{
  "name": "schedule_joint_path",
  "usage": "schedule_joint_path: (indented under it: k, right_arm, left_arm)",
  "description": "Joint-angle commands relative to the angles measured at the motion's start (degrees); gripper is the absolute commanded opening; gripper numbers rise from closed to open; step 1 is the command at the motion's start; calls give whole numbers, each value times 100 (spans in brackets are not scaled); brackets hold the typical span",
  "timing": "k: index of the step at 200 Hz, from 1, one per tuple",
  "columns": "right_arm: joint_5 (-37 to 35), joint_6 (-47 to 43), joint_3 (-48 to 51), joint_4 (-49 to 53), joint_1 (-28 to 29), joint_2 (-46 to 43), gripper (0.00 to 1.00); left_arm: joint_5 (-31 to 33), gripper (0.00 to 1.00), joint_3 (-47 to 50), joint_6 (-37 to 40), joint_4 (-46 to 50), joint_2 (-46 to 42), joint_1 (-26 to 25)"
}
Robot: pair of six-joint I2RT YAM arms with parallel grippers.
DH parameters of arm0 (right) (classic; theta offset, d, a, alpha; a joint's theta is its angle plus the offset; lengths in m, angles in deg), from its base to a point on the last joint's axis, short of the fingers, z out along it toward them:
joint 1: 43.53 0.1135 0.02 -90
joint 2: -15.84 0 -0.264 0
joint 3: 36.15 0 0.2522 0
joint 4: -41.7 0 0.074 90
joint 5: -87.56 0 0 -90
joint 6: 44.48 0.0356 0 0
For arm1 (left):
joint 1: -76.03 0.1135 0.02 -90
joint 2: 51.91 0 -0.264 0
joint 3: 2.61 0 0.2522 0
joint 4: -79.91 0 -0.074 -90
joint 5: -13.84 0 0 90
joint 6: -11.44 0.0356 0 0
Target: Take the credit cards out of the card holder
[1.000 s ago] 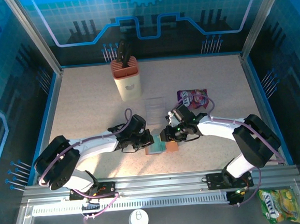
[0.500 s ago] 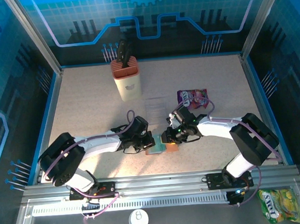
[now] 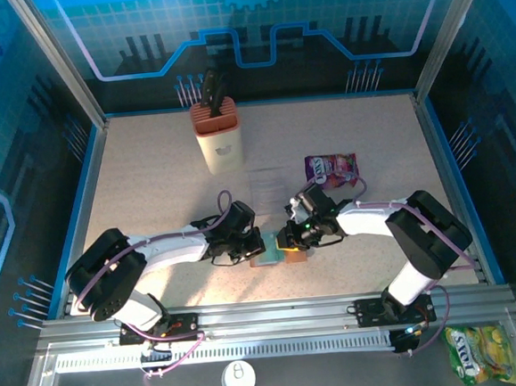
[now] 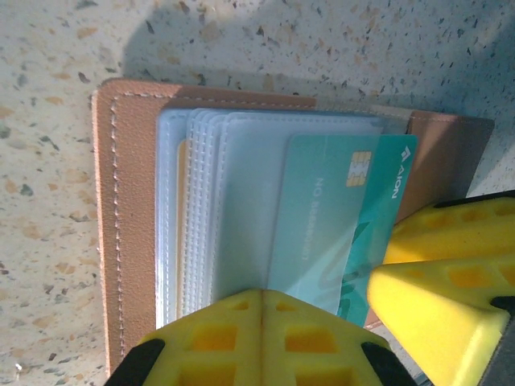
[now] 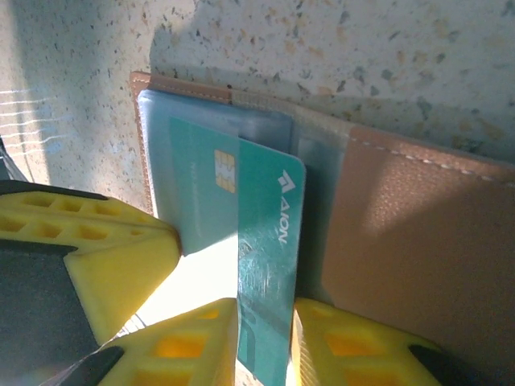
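Teal plastic now sits between the fingertips of the right gripper (image 5: 265,350); over the last second its jaws have narrowed from a looser stance but the yellow pads (image 5: 189,342) are still closing on the teal credit card (image 5: 269,233), so we treat the card as not yet gripped; the card is about half clear of the clear sleeves (image 4: 209,209), its chip end under the film and its logo end exposed; the left gripper (image 4: 261,310) has moved in a little and settled, jaws fully closed with nothing between them, tips bearing down on the sleeves to pin the card holder (image 4: 121,241); the holder lies open and flat on the speckled table (image 3: 150,184), near the front centre, between the two grippers; we judge the first extraction ready to proceed once the card is gripped, a straight pull along the sleeve while the left arm holds the leather down; an orange-edged card (image 4: 183,193) remains in an inner sleeve, so the task is at an early stage.
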Motion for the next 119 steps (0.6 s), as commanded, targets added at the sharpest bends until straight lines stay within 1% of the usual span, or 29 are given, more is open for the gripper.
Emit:
schedule_joint_path:
  k: [1, 47, 97, 119]
  right_arm:
    - [201, 104, 90, -219, -83, 42, 21]
    - [219, 79, 118, -220, -146, -20, 13]
    - [155, -20, 234, -65, -307, -177, 12]
    - [118, -155, 289, 154, -385, -324, 11]
  left_arm:
    - [198, 3, 79, -24, 264, 15, -31]
    - [220, 3, 154, -89, 195, -11, -31]
    - [237, 3, 158, -94, 217, -47, -33]
    - [228, 2, 160, -90, 219, -59, -36]
